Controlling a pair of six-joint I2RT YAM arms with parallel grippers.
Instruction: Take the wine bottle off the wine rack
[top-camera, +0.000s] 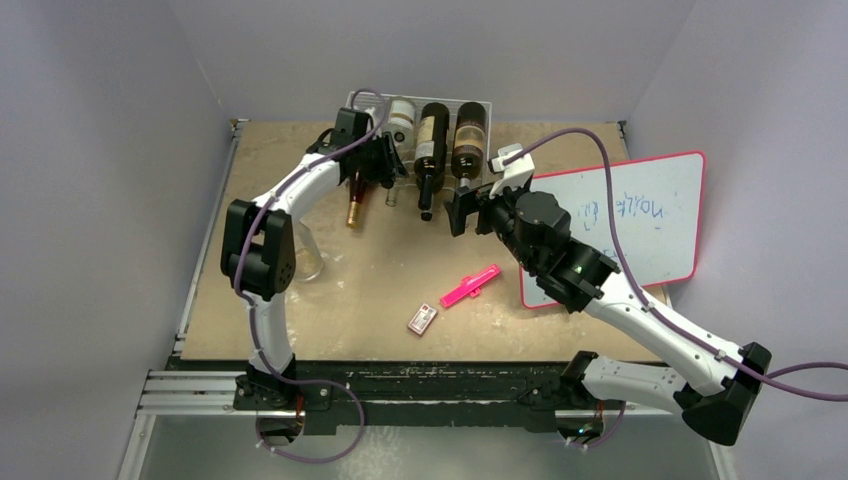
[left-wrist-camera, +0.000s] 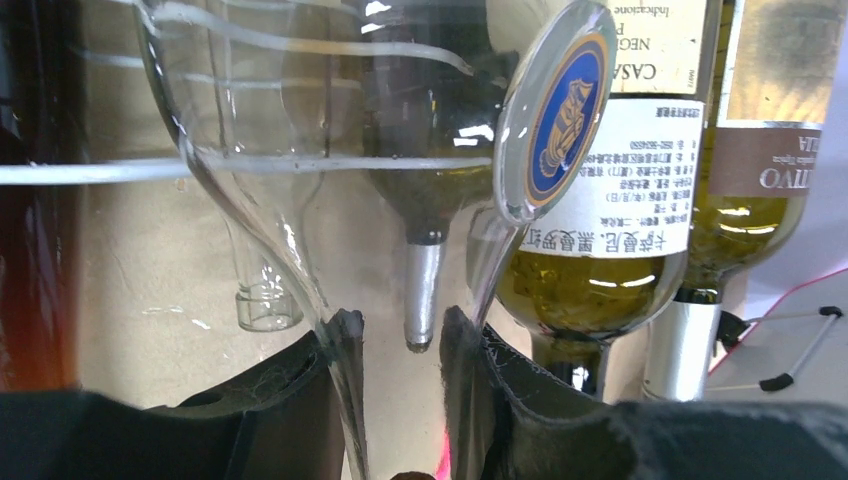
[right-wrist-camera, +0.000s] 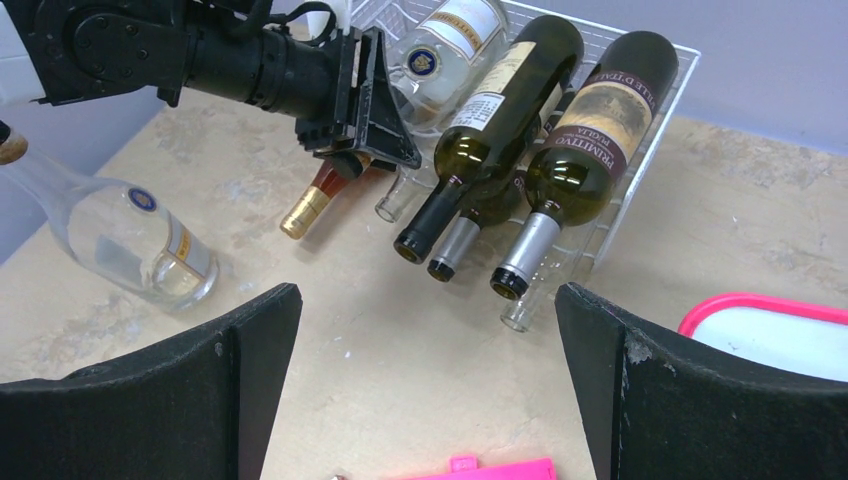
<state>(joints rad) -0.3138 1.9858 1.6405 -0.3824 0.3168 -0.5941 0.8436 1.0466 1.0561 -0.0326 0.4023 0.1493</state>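
Counter, 12 o'clock: left claw (left-wrist-camera: 398, 335) grips wine bottle (right-wrist-camera: 445, 50) neck on wine rack (top-camera: 440, 99); right claw (right-wrist-camera: 428, 300) released. Next: pull toward 6.

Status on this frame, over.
Left pincer clamped on clear bottle neck, bottle on wine rack. Right pincer open, apart. Dark bottles crowd alongside.

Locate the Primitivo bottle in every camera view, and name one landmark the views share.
Top external: the Primitivo bottle is top centre, rightmost on the rack.
Left wrist: far right edge, brown label cut off.
Right wrist: upper right, neck pointing down-left.
Shared landmark: the clear bottle with a blue crest, two places to its left.
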